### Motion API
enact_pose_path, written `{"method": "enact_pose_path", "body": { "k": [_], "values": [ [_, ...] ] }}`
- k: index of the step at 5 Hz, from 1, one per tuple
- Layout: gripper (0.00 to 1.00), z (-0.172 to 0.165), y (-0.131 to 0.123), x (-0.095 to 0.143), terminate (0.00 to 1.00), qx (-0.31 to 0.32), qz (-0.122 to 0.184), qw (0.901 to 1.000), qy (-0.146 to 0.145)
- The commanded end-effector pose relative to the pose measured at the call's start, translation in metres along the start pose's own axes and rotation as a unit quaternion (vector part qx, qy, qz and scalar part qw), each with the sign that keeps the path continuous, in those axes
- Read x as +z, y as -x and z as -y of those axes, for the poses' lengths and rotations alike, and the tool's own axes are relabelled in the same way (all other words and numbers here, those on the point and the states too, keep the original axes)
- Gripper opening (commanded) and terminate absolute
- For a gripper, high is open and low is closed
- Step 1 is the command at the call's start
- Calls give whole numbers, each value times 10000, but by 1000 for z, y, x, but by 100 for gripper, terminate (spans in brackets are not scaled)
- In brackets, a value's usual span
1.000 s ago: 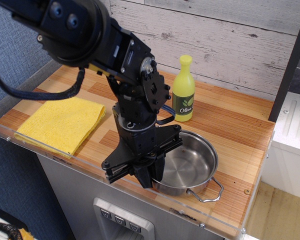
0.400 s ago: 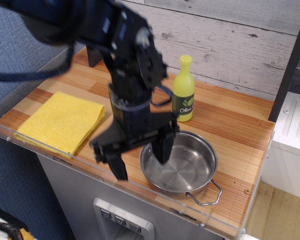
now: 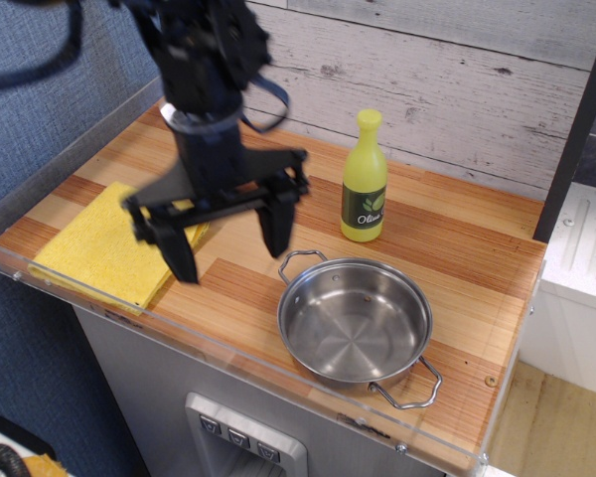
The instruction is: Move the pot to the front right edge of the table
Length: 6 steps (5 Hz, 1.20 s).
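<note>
The shiny steel pot (image 3: 356, 320) stands upright on the striped wooden table (image 3: 467, 248), near its front right edge, with one wire handle toward the back left and one toward the front right. My gripper (image 3: 228, 243) hangs above the table to the left of the pot, clear of it. Its two black fingers (image 3: 276, 224) are spread wide apart and hold nothing.
A yellow-green olive oil bottle (image 3: 365, 181) stands behind the pot. A folded yellow cloth (image 3: 109, 248) lies at the table's front left, partly behind my gripper. A clear acrylic rim (image 3: 308, 383) runs along the front edge. A grey plank wall backs the table.
My gripper has let go of the pot's left rim, opened wide, risen and moved to the left and back. The pot stays where it was set down.
</note>
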State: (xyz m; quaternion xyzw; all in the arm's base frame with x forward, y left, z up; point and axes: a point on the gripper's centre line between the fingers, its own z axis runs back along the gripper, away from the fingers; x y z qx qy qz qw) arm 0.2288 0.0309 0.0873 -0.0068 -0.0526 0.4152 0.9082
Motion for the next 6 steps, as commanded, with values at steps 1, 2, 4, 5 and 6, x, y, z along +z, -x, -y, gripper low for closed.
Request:
{"method": "enact_pose_path", "body": {
  "k": [1,2,4,5,6],
  "values": [
    [100,-14,-62,5,0,-1250,212,9919,-16],
    [100,-22,-83,6,0,-1426,195,9896,74],
    [100,-29,-106,10,0,-1553,520,9865,-15],
    [100,-29,-106,10,0,-1553,520,9865,-15],
    [100,-29,-106,10,100,-1553,520,9865,-15]
  ]
}}
